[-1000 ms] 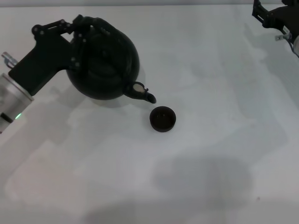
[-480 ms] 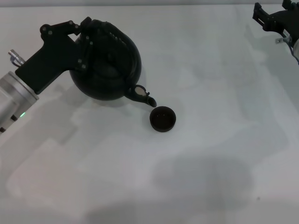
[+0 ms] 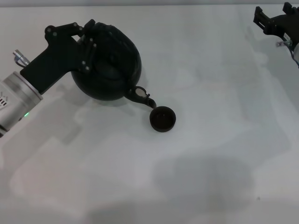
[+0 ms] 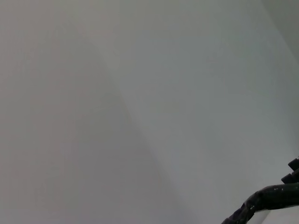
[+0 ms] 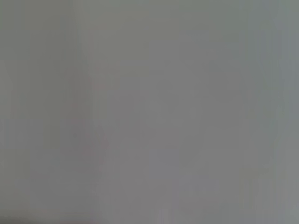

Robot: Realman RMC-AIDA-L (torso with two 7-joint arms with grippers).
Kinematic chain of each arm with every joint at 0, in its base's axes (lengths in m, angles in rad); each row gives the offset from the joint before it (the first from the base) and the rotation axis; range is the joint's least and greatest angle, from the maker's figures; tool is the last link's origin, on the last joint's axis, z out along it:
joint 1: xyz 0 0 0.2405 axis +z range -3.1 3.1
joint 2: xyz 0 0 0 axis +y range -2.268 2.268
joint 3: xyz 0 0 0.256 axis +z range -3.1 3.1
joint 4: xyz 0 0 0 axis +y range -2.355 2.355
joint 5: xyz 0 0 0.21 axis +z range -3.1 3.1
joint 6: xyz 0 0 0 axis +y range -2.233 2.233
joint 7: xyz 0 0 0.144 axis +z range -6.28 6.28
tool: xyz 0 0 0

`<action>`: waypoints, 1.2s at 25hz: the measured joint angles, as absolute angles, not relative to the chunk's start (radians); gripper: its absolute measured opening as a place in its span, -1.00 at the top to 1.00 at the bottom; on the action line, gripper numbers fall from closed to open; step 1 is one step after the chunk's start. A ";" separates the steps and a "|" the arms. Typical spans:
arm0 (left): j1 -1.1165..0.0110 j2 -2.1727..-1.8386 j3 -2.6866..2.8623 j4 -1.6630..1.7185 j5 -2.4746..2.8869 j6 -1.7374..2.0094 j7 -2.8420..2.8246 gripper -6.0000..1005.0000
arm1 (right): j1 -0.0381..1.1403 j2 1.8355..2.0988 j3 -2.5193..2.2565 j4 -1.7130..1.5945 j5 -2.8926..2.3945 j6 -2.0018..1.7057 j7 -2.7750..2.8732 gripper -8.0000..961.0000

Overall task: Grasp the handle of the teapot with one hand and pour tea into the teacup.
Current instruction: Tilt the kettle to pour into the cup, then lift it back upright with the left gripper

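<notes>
Over the last second the left tool (image 3: 88, 35), clamped on the handle (image 3: 96, 32), has tipped the teapot (image 3: 110, 65) further, bringing its spout just over the teacup (image 3: 162, 118) rim near the counter's (image 3: 210, 140) middle, so pouring looks imminent.

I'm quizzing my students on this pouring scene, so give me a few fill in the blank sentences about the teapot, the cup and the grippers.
1. The teapot is held by the ____ gripper.
2. The spout points toward the ____.
3. The teacup stands on the ____.
4. The right gripper sits at the far ____ corner.

Missing words: left; teacup; table; right
</notes>
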State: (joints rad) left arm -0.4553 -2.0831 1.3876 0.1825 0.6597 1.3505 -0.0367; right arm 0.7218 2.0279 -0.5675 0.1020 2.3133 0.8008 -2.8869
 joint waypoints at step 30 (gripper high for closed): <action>-0.557 -2.086 1.476 0.190 0.660 1.250 0.101 0.79 | 0.722 2.028 -0.531 0.091 2.313 0.792 -2.887 -0.75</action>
